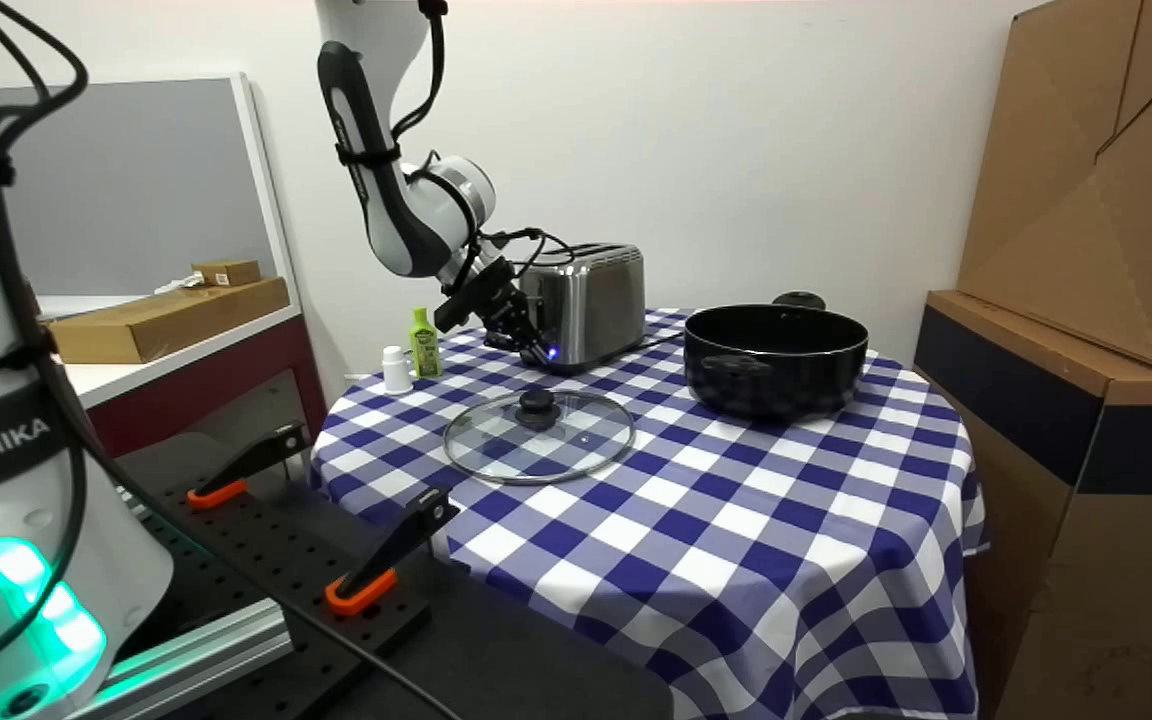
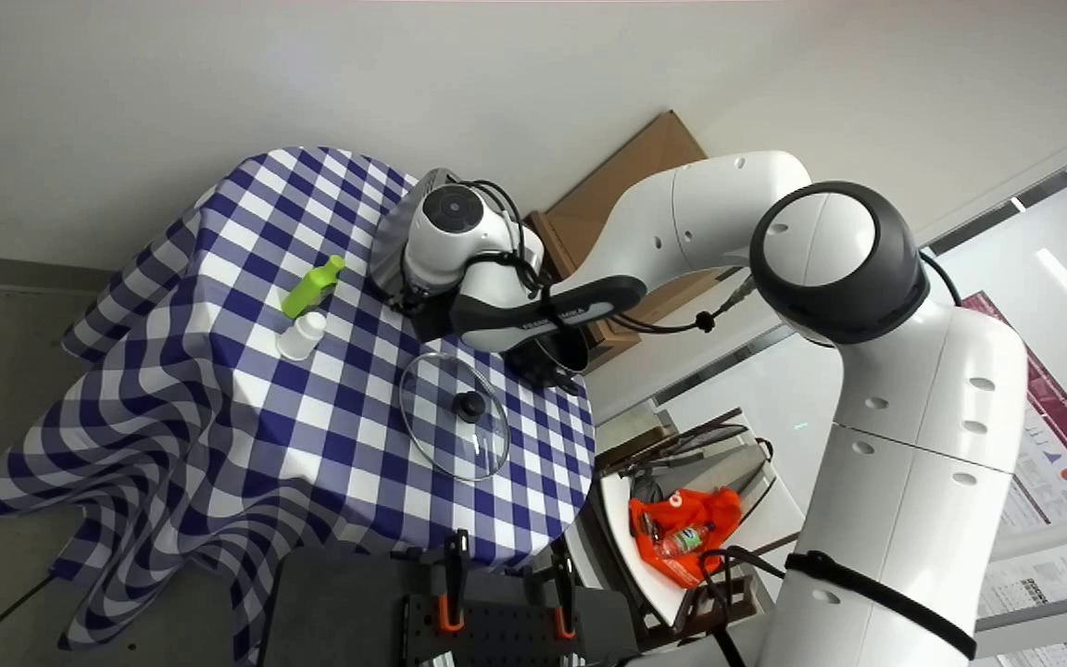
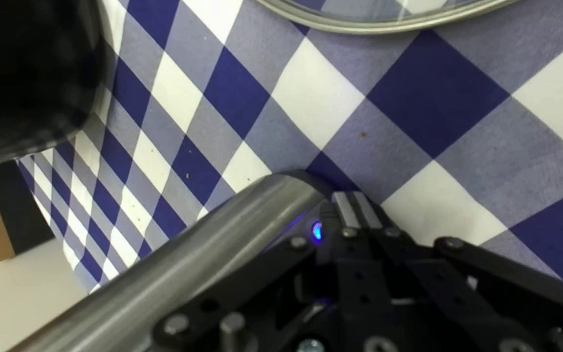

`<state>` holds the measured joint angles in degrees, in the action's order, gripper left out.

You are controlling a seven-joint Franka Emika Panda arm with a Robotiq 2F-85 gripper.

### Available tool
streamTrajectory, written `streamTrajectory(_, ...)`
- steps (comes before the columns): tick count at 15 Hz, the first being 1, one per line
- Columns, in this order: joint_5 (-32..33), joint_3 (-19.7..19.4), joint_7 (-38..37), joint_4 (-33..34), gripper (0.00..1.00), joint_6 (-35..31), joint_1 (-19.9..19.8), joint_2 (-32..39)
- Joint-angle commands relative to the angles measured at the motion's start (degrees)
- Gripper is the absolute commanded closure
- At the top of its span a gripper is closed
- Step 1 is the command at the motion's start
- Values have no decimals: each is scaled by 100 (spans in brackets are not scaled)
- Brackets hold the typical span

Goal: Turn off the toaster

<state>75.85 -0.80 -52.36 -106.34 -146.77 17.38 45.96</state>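
Note:
The shiny silver toaster (image 1: pixel 611 305) stands on the checked tablecloth near the back wall. It also shows in an exterior view (image 2: pixel 392 232), partly hidden behind the arm, and in the wrist view (image 3: pixel 179 274) at lower left. A blue light (image 3: pixel 316 231) glows low on its darker end panel, and shows in an exterior view (image 1: pixel 552 353). My gripper (image 3: pixel 358 210) is shut with nothing between its fingers. It points down, right beside the light at the end panel; I cannot tell whether it touches. In an exterior view the gripper (image 1: pixel 539 350) is low at the toaster's end.
A black pot (image 1: pixel 776 370) stands beside the toaster. A glass lid (image 1: pixel 536 450) with a black knob lies in front. A green bottle (image 1: pixel 424 345) and a white container (image 1: pixel 396 372) stand near the table's edge. A dark cord (image 1: pixel 658 341) runs between toaster and pot.

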Motion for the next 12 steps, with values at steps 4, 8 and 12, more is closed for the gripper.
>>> streamTrajectory(4, 171, 187, -86, -107, 100, -9, -198, -148)
streamTrajectory(8, -29, 333, 117, -181, 100, -19, -366, -204)
streamTrajectory(12, -212, 421, 240, -228, 100, 28, -464, -222)
